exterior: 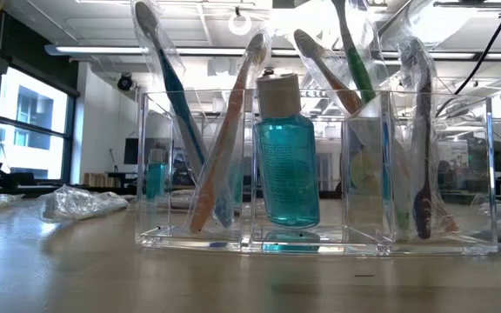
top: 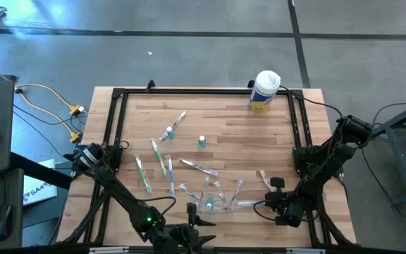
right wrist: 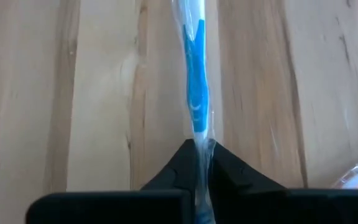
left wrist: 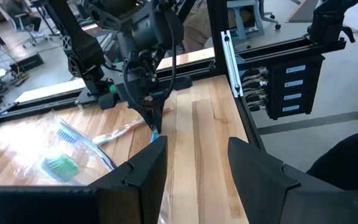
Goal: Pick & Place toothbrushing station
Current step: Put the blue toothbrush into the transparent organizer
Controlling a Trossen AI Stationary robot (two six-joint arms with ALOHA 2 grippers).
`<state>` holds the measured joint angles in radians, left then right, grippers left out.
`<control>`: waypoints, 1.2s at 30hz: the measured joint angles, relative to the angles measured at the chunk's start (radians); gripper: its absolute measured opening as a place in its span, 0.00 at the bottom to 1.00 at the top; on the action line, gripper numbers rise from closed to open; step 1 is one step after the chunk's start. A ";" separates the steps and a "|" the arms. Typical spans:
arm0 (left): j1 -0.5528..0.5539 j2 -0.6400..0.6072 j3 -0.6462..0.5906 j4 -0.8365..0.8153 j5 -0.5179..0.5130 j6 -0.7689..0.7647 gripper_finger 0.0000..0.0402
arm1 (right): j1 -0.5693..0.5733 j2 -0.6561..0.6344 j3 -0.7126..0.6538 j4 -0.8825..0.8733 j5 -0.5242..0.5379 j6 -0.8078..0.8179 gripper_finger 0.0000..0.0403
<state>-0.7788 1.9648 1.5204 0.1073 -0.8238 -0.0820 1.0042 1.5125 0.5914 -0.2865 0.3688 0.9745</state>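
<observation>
Counts, high view: one clear holder (top: 216, 200); one white canister (top: 264, 90); two white-capped teal bottles loose on the table (top: 201, 142); loose wrapped toothbrushes (top: 141, 173), about seven; exact number unclear

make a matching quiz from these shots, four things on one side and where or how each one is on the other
Things:
1. right gripper
2. left gripper
3. white canister
4. teal bottle

Place or state:
A. stands upright inside the clear holder
B. stands at the table's far edge
C. shut on a wrapped blue toothbrush that lies on the table
D. open, nothing between its fingers, at the near edge

Pairs: 1-C, 2-D, 3-B, 4-A
</observation>
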 joint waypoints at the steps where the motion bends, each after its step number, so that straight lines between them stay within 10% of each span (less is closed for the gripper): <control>1: 0.000 0.000 0.000 0.001 0.000 0.003 0.42 | 0.000 0.001 0.013 -0.023 -0.013 0.001 0.03; 19: 0.001 0.000 0.000 0.063 0.096 -0.140 0.42 | 0.092 0.002 0.485 -0.477 -0.058 -0.031 0.02; 36: 0.112 0.001 0.000 0.224 0.388 -0.443 0.42 | 0.128 0.001 0.648 -0.340 0.184 -0.882 0.02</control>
<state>-0.6666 1.9659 1.5200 0.3311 -0.4358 -0.5255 1.1327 1.5139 1.2392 -0.6267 0.5524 0.0925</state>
